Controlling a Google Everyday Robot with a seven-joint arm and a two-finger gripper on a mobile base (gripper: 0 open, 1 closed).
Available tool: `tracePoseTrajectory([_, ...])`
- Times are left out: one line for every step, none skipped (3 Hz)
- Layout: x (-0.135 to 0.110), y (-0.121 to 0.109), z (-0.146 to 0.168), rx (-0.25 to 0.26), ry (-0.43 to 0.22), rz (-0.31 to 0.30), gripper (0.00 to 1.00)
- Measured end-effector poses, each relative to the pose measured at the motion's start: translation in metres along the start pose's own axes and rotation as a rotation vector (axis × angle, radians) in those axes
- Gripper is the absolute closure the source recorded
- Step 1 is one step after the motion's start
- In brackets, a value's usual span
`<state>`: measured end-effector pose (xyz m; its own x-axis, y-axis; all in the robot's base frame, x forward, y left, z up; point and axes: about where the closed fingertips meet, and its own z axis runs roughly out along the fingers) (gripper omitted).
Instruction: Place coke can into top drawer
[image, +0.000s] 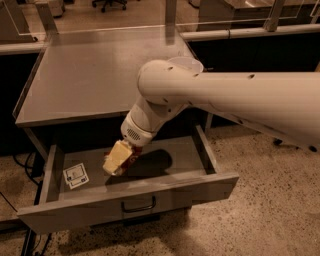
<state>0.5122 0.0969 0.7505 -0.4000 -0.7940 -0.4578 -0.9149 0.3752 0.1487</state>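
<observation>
The top drawer (200, 188) stands open, its dark handle (138, 205) on the front panel. Inside, a white tag (76, 175) lies at 9 o'clock from the pincer (118, 160). The pincer hangs low over the drawer floor, clenched on the coke can (132, 157), of which only a red edge shows. Behind is the table (90, 75), with a white bowl (186, 63) at 1 o'clock.

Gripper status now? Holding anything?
Gripper: closed on the coke can, of which only a red sliver shows, low over the open top drawer.
</observation>
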Motion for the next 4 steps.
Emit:
tracePoseTrajectory([0.000, 0.000, 0.000, 0.001, 0.000, 0.003, 1.00])
tracePoseTrajectory([0.003, -0.001, 0.002, -0.001, -0.002, 0.017, 1.00])
tracePoseTrajectory([0.016, -0.010, 0.014, -0.004, 0.012, 0.082, 1.00])
tracePoseTrajectory([0.029, -0.024, 0.026, -0.005, 0.027, 0.148, 1.00])
